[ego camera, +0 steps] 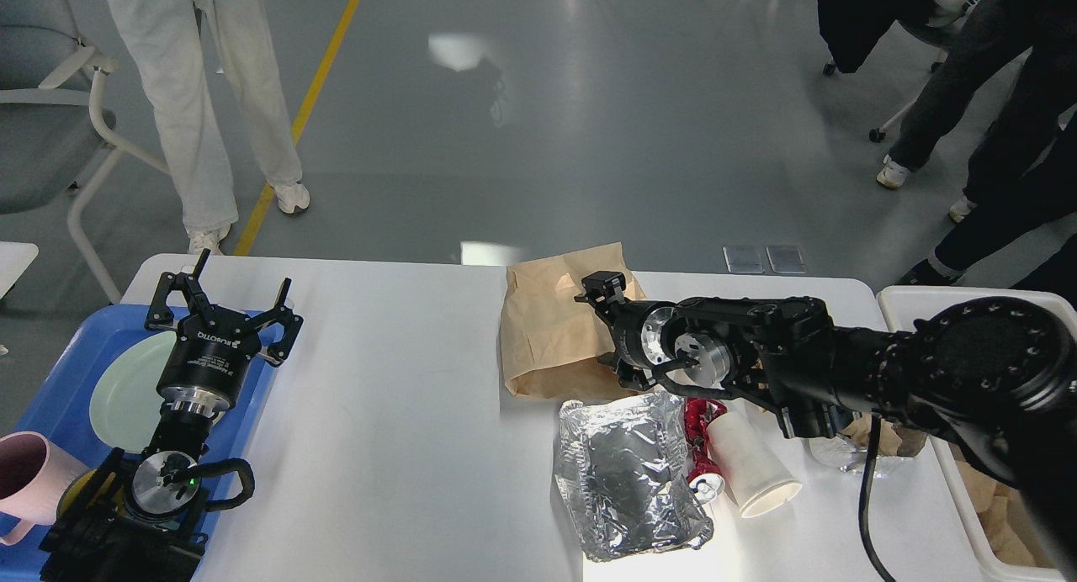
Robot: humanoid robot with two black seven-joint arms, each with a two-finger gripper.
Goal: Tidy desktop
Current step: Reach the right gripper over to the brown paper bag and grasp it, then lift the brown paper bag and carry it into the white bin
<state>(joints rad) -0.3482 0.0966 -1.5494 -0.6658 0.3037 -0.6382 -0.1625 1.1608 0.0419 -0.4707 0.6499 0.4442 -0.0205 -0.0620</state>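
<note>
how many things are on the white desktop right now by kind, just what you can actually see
brown paper bag: 1
foil wrap: 2
crumpled brown paper: 1
white paper cup, lying on its side: 1
crushed red can: 1
blue tray: 1
Total: 7 in view on the desktop; the right arm hides whatever lies behind it.

I'm in a lab or workshop hall: glossy grey floor point(547, 128), yellow floor line point(324, 69), bystanders' legs point(202, 103), wheeled chair point(59, 119).
</note>
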